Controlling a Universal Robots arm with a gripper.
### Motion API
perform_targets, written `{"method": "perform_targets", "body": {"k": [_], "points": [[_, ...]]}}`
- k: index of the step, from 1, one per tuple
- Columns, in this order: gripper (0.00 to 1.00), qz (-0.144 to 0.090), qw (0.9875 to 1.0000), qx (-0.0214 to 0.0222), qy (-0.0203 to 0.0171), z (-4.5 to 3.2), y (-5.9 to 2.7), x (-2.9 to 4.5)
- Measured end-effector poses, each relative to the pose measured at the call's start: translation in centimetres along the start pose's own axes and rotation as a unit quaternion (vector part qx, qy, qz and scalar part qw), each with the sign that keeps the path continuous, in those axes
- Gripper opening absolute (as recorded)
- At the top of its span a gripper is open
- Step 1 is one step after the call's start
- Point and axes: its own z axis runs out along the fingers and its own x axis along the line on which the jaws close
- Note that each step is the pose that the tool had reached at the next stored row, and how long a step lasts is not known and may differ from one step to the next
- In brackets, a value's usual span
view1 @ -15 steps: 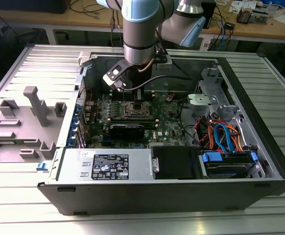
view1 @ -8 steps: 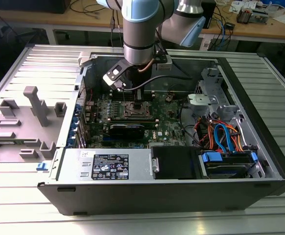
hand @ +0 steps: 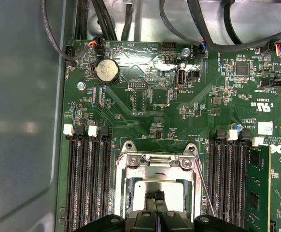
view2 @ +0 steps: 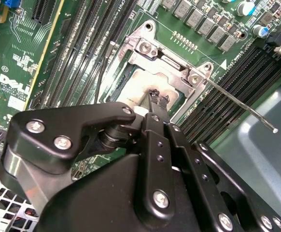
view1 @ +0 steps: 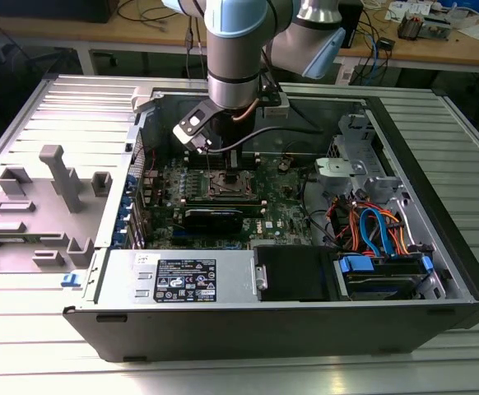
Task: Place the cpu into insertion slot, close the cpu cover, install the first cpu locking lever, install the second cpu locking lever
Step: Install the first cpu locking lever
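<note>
**Cpu (hand: 138, 188) sitting in the insertion slot (view1: 225, 184) under a pinched claw**

An open computer case (view1: 223, 329) is lying on a slatted table (view1: 223, 374), and the green board (hand: 145, 104) is covering its floor. The arm (view1: 235, 49) is reaching down over the board's middle. The claw (view2: 155, 96) is pointing at the cpu with its fingers pressed together, tips at the grey top. The silvery cover (hand: 155, 166) is lying around the cpu, framing it. One thin lever (view2: 237, 104) is sticking out from the cover's corner, slanting across the memory slots (view2: 242, 67).
</note>
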Motion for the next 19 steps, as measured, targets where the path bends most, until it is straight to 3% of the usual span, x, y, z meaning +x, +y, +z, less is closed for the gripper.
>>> {"method": "perform_targets", "body": {"k": [4,7,8,19], "points": [[0.11,-0.021,0.9998,-0.0002,0.0005,-0.01,-0.12,0.01],[0.11,-0.061,0.9981,-0.0006,0.0015,-0.01,-0.16,0.01],[0.11,-0.065,0.9979,-0.0006,0.0016,-0.11,-0.16,0.00],[0.11,-0.070,0.9975,-0.0007,0.0018,-2.60,-0.11,-0.02]]}}
